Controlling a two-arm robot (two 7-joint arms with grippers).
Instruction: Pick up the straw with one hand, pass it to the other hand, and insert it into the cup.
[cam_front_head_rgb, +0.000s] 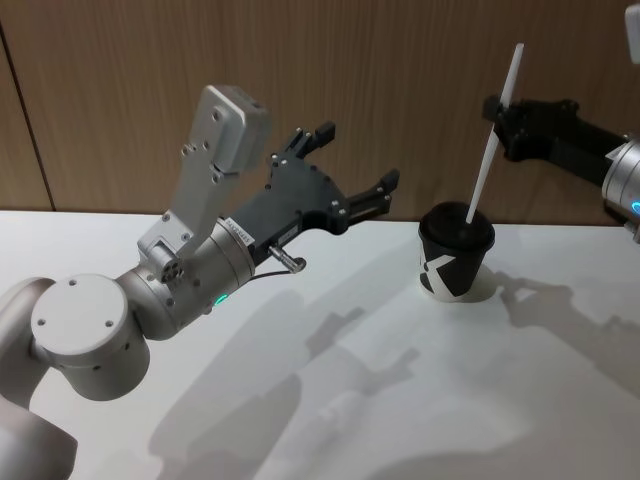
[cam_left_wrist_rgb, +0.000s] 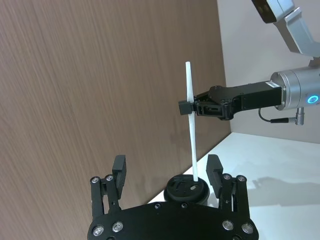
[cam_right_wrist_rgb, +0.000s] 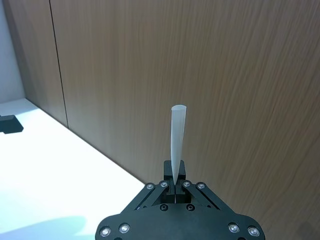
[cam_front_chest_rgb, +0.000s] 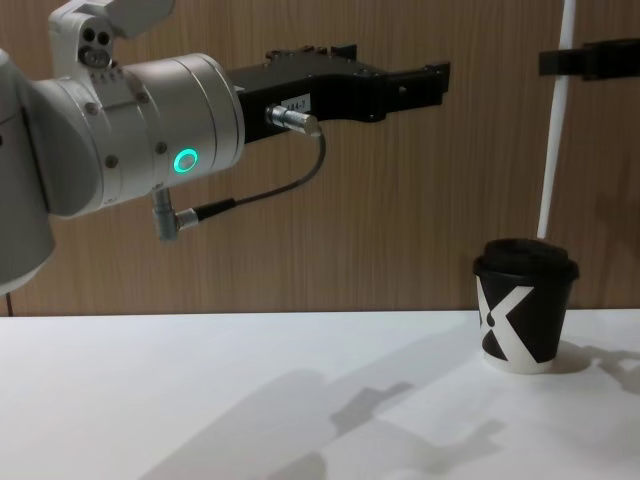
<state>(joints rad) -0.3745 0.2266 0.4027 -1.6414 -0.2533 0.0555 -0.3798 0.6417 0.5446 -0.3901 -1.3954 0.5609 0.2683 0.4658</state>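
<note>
So the right gripper (cam_front_head_rgb: 497, 108) has its fingers clamped on the straw (cam_front_head_rgb: 493, 150) a bit above the middle, up in the air above and behind the cup (cam_front_head_rgb: 456, 252). The straw's tilted, top end leaning off to the right, and its bottom tip is right at the black lid. From the left wrist view the tip looks like it's touching the lid near its edge, but I can't tell if it's actually gone into the hole or is just resting there. The chest view shows the straw (cam_front_chest_rgb: 553, 150) coming down almost straight to the lid of the cup (cam_front_chest_rgb: 524, 315), which stands upright on the white bench (cam_front_head_rgb: 330, 390), white X mark facing front.

The left gripper (cam_front_head_rgb: 345, 175) hangs in the air to the left of the cup, well apart from it, fingers spread wide with nothing between them. Its silver arm has a green ring light on. Wood-panel wall (cam_front_head_rgb: 130, 90) behind everything.
</note>
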